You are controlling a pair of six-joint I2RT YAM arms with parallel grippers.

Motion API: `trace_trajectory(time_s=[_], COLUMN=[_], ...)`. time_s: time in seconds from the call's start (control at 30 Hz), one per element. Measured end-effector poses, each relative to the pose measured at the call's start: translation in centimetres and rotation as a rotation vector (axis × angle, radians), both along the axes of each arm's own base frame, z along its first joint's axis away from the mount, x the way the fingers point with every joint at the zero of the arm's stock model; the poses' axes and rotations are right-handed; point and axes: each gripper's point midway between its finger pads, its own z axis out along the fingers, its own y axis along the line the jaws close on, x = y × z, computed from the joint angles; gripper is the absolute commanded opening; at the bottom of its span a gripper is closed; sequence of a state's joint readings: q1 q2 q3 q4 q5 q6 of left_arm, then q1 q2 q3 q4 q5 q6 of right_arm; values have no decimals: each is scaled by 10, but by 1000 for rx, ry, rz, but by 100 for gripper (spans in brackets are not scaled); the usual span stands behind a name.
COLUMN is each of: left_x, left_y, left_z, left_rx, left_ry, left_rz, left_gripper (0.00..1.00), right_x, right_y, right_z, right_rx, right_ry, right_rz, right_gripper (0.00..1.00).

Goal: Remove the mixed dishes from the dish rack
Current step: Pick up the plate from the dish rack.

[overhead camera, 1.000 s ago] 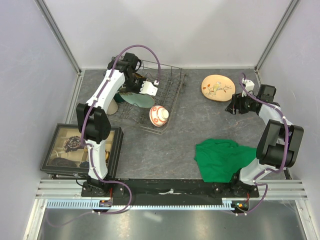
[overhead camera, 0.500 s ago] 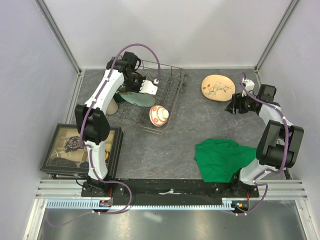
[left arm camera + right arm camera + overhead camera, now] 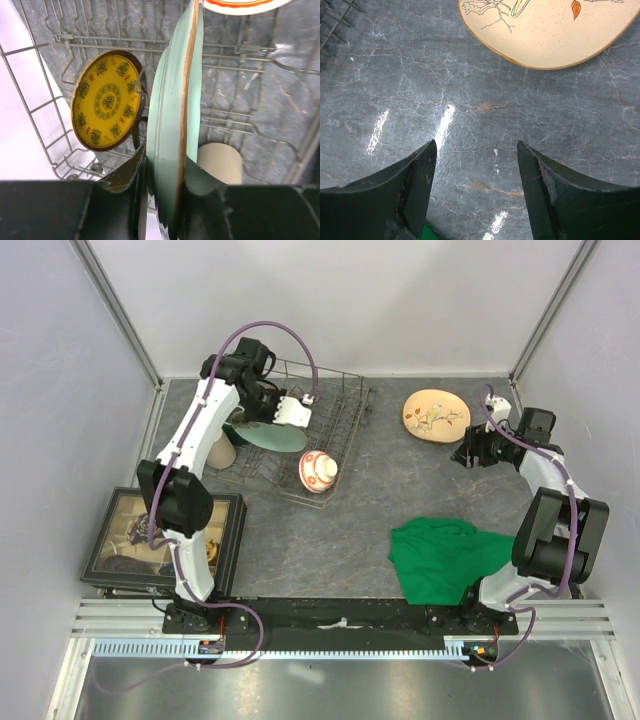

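The grey wire dish rack point(image 3: 335, 420) stands at the back left. My left gripper point(image 3: 287, 412) is shut on the rim of the pale mint-green plate point(image 3: 264, 434), which stands edge-on between the jaws in the left wrist view point(image 3: 175, 115). The yellow-patterned plate point(image 3: 106, 100) stands in the rack behind it. The tall beige cup point(image 3: 220, 162) is at the rack's left side point(image 3: 222, 452). The red-and-white bowl point(image 3: 319, 470) sits at the rack's near edge. The cream plate point(image 3: 436, 415) lies on the table. My right gripper point(image 3: 465, 455) is open and empty over bare table just near of that plate point(image 3: 550, 30). The dark green mug is mostly hidden.
A green cloth point(image 3: 450, 558) lies at the front right. A black-framed compartment tray point(image 3: 230, 540) sits at the front left. The table is grey marble-patterned, with enclosure walls on three sides. A few rack tines point(image 3: 335, 15) show at the top left of the right wrist view.
My left gripper has risen a little with the mint-green plate in it. The right arm has barely moved.
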State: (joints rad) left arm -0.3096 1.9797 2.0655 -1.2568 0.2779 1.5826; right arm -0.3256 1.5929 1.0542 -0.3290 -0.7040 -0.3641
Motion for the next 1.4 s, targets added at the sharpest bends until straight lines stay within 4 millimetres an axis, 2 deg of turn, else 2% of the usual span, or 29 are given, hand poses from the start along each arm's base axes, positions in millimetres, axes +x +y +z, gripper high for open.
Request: trace_trajectory(time_s=[0.13, 0.33, 0.37, 0.4, 0.53, 0.63, 0.77, 0.87, 1.0, 1.13, 1.4], left_x=[-9, -17, -20, -24, -40, -58, -81, -96, -109, -119, -125], left_y=[2, -4, -5, -7, -15, -27, -43, -57, -72, -86, -99], left_z=[18, 57, 64, 71, 93, 112, 126, 130, 124, 116, 118], left_rx=[-16, -123, -146, -172, -271, -383, -514, -596, -651, -683, -730], left_ry=[-8, -67, -72, -76, -65, -26, 66, 161, 265, 354, 412], left_rz=[13, 84, 95, 105, 133, 147, 158, 165, 178, 194, 207], left_gripper=[1, 2, 2, 2, 2, 2, 1, 2, 2, 2, 2], right_x=[-5, -11, -13, -14, -20, -27, -42, -55, -63, -73, -99], right_y=[2, 7, 9, 12, 27, 57, 117, 157, 187, 210, 260], right_z=[10, 39, 46, 54, 85, 109, 142, 171, 204, 214, 210], right_rx=[-4, 0, 4, 8, 22, 27, 48, 80, 116, 148, 202], right_ry=[-10, -52, -63, -77, -143, -195, -262, -313, -372, -383, -339], right_rz=[1, 18, 24, 32, 72, 149, 300, 401, 469, 525, 663], right_gripper=[73, 77, 79, 87, 93, 97, 98, 98, 98, 98, 98])
